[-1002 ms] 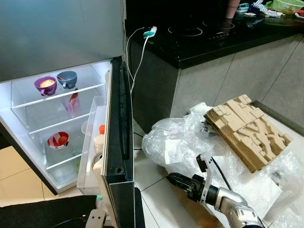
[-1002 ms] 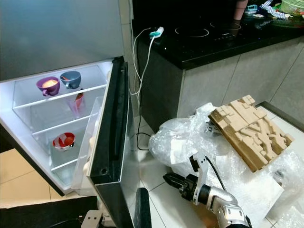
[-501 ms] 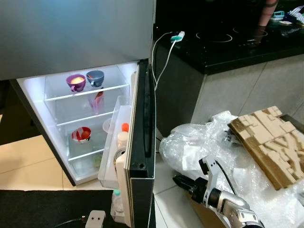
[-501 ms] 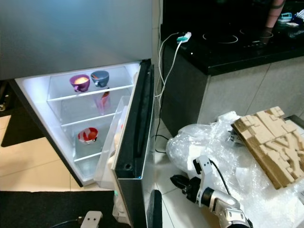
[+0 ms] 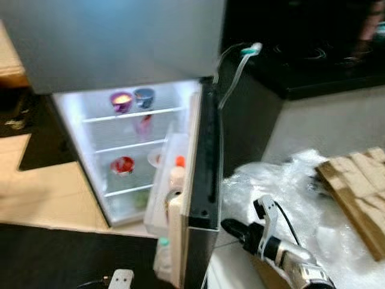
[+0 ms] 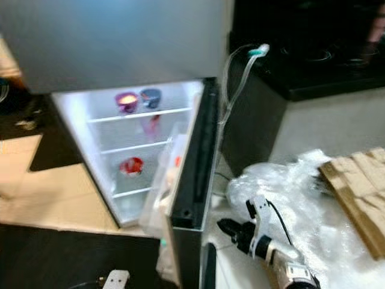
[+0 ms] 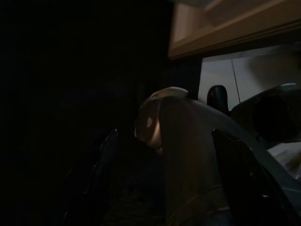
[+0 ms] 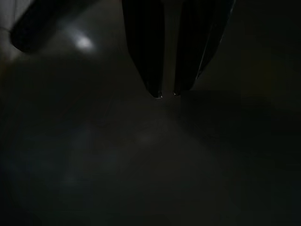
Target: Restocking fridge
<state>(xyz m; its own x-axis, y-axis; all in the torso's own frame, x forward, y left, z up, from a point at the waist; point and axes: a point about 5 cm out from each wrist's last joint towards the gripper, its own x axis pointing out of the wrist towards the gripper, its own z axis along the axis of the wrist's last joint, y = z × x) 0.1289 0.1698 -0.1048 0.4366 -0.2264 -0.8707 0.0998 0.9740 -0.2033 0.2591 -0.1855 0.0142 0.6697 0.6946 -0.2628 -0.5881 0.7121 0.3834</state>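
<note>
Low on the robot's right, the right end effector (image 5: 231, 227) reaches forward from its silver forearm, held well above the tiled floor (image 5: 54, 186) and pointing toward the bottom corner of the open fridge door (image 5: 204, 174). In the right wrist view its two black fingers (image 8: 146, 52) run almost parallel, tips drawn close together with only a thin slit between them and nothing gripped. The left end effector (image 7: 162, 155) sits in deep shadow in the left wrist view; two dark fingers stand well apart on either side of a rounded, dimly lit shape, and whether they clasp it cannot be told.

The fridge (image 6: 126, 42) has a smooth grey upper panel; below it the lit compartment glows white, with clear shelves. A purple cup (image 5: 121, 100) and a blue cup (image 5: 144, 96) sit side by side on the top shelf, and a red bowl (image 5: 122, 164) lower down. The clear door bin (image 5: 162, 198) holds bottles, one with an orange cap (image 5: 179, 161). A white cable (image 5: 231, 72) hangs from the black glossy worktop (image 5: 313, 54). Crinkled bubble wrap (image 5: 289, 186) is heaped on the floor, with a tan blocky relief panel (image 5: 358, 189) lying on it. The eye views are blurred.
</note>
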